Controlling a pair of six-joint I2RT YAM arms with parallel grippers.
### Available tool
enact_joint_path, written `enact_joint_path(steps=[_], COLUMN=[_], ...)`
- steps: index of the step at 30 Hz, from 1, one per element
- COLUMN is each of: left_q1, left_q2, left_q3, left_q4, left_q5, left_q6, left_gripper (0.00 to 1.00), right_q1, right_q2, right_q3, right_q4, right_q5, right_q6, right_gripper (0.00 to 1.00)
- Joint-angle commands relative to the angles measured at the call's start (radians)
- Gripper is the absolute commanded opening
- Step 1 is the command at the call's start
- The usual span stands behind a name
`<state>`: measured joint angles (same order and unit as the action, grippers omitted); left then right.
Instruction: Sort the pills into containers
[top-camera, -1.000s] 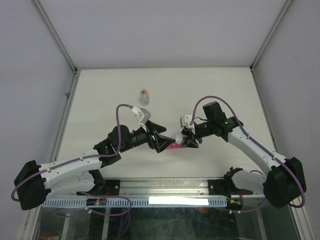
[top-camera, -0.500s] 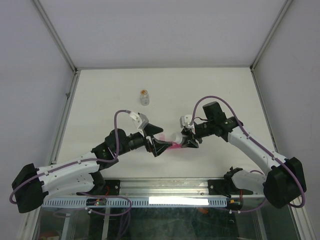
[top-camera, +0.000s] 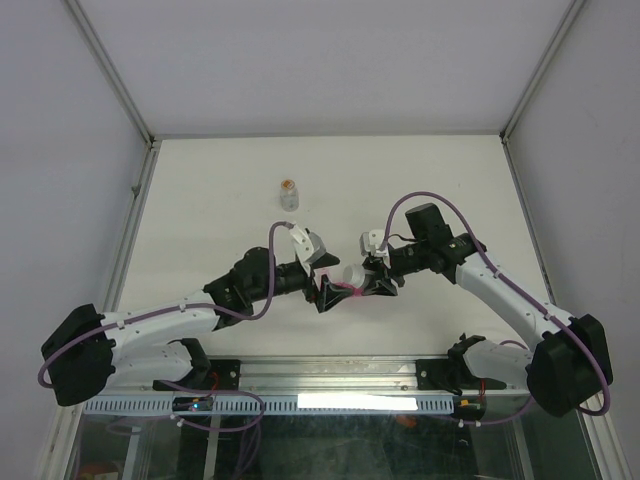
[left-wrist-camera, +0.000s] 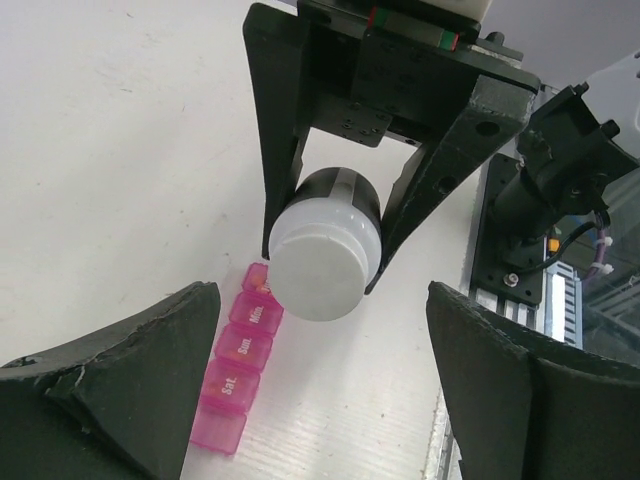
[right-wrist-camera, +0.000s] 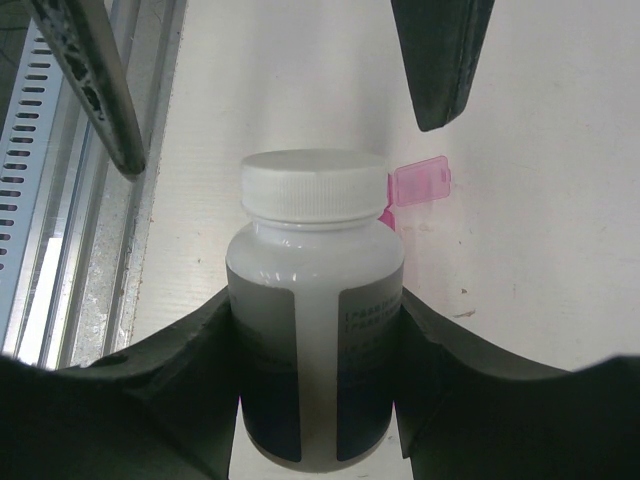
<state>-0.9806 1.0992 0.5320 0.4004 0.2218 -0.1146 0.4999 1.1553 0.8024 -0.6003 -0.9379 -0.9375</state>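
My right gripper (top-camera: 374, 280) is shut on a white-capped dark bottle (top-camera: 353, 275) and holds it on its side above the table, cap toward the left arm. In the right wrist view the bottle (right-wrist-camera: 315, 320) sits between my fingers (right-wrist-camera: 150, 400). My left gripper (top-camera: 328, 293) is open and faces the cap (left-wrist-camera: 322, 275), its fingers (left-wrist-camera: 130, 390) spread wide to either side, just short of it. The pink pill-organiser strip (left-wrist-camera: 240, 355) lies on the table under the bottle, lids marked Sat., Sun., Mon. One pink end (right-wrist-camera: 420, 185) shows beside the cap. It also shows in the top view (top-camera: 349, 291).
A small clear bottle with orange-brown contents (top-camera: 288, 193) stands farther back on the white table (top-camera: 440, 180). A metal rail (top-camera: 330, 375) runs along the near edge by the arm bases. Grey walls enclose the back and sides.
My left arm has lowered and turned its open gripper a little beside the bottle's cap. The right arm and the bottle have stayed in place.
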Motion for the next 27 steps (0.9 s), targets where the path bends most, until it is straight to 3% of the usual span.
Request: enact_joint_path(steps=[1,7,10,17,27], left_q1=[0.003,0.003,0.007,0.018,0.045], left_q2=[0.027,0.062,0.064,0.072,0.094], left_q3=[0.045,0.070,0.081,0.101,0.130], left_q4=[0.034,0.030,0.018,0.003,-0.022], left_q5=[0.039,-0.004,-0.021,-0.008,0.080], left_q6=[0.083,0.073,0.067,0.051,0.019], left_gripper=[0.86,0.84,0.72,0.65,0.22], right_q1=[0.000,0.001,0.001,0.001,0.000], right_q2=[-0.006,-0.006,-0.005,-0.005,-0.005], right_q3=[0.034,0.033,0.033,0.034,0.033], right_q4=[0.010,0.010,0.010,0.010,0.010], right_q5=[-0.035,-0.035,-0.036,-0.035,-0.034], right_q6=[-0.012,-0.014,-0.014,-0.014,-0.014], right_gripper=[0.00,0.00,0.00,0.00,0.00])
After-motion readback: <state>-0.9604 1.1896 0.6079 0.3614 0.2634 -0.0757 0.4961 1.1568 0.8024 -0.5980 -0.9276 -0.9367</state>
